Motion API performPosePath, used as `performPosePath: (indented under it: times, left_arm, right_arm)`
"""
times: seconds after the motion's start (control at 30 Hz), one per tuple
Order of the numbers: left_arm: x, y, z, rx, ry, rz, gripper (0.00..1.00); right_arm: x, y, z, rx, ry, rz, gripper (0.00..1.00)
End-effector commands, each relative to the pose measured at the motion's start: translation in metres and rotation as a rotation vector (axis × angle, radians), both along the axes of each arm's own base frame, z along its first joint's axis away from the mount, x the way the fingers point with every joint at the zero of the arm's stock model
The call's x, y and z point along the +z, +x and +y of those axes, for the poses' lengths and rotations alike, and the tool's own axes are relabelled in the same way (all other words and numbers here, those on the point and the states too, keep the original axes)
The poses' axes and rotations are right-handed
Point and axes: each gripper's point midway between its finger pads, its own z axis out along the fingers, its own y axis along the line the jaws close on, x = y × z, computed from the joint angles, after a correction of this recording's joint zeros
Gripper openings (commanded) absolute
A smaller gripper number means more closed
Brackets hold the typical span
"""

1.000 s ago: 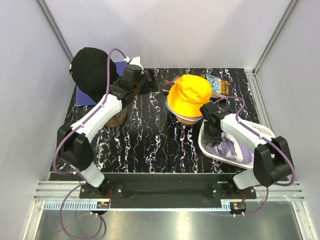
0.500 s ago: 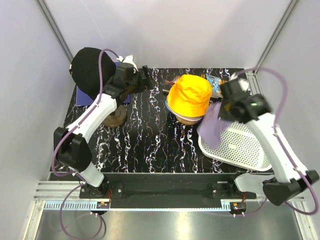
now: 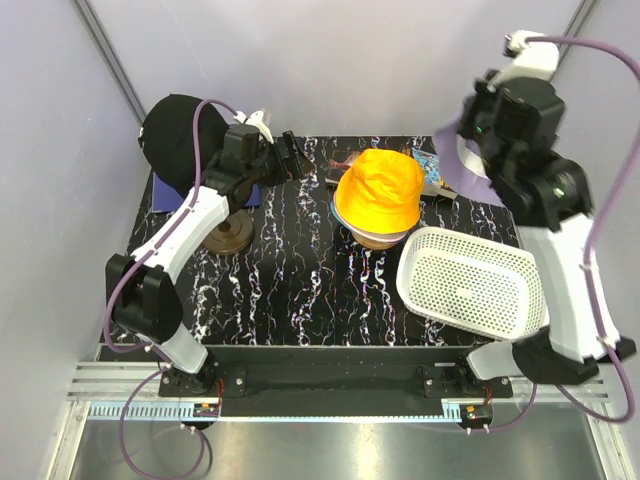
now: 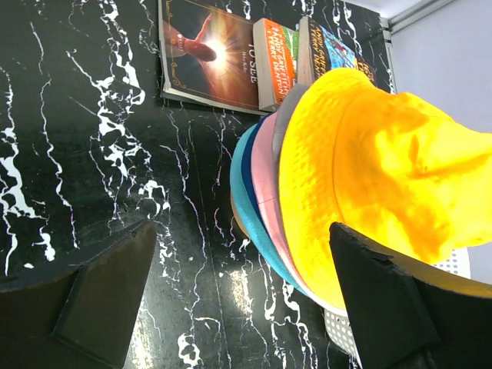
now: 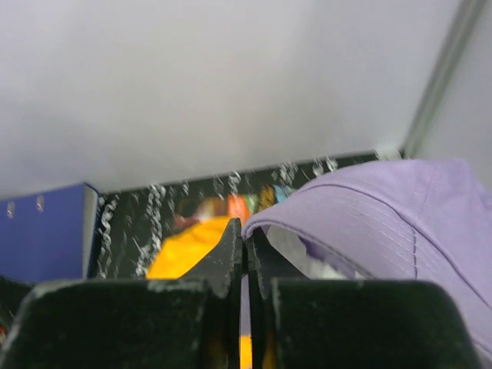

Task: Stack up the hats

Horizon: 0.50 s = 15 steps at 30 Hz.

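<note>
A stack of hats sits at the table's middle back with an orange bucket hat [image 3: 378, 190] on top. In the left wrist view the orange hat [image 4: 369, 169] covers pink [image 4: 265, 173] and teal [image 4: 244, 196] brims. My right gripper [image 5: 246, 240] is shut on the brim of a lavender hat [image 5: 384, 219], which hangs high at the back right [image 3: 458, 168], to the right of the stack. A black cap [image 3: 172, 135] sits at the back left. My left gripper [image 3: 297, 160] stands open between the cap and the stack, nothing between its fingers [image 4: 92, 296].
A white perforated basket [image 3: 470, 280] lies at the right front. Books [image 4: 211, 58] lie behind the stack. A round brown base [image 3: 228, 238] and a blue board [image 3: 165, 195] are at the left. A cream head [image 3: 375, 238] shows under the stack.
My right gripper shut on the lavender hat in the basket and lifted it high to the back right. The left gripper stayed in place, still open.
</note>
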Motion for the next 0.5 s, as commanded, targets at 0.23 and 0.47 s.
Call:
performPosePath:
  times: [0.23,0.47]
  left_arm:
    - [0.046,-0.009,-0.006,-0.06,-0.053,-0.123,0.99]
    - [0.049,-0.004,0.0,-0.031,-0.028,-0.145,0.99]
  right_arm:
    - [0.056,0.149,0.096,0.161,-0.007,-0.371,0.0]
    - [0.059,0.136,0.127,0.334,0.142,-0.366,0.0]
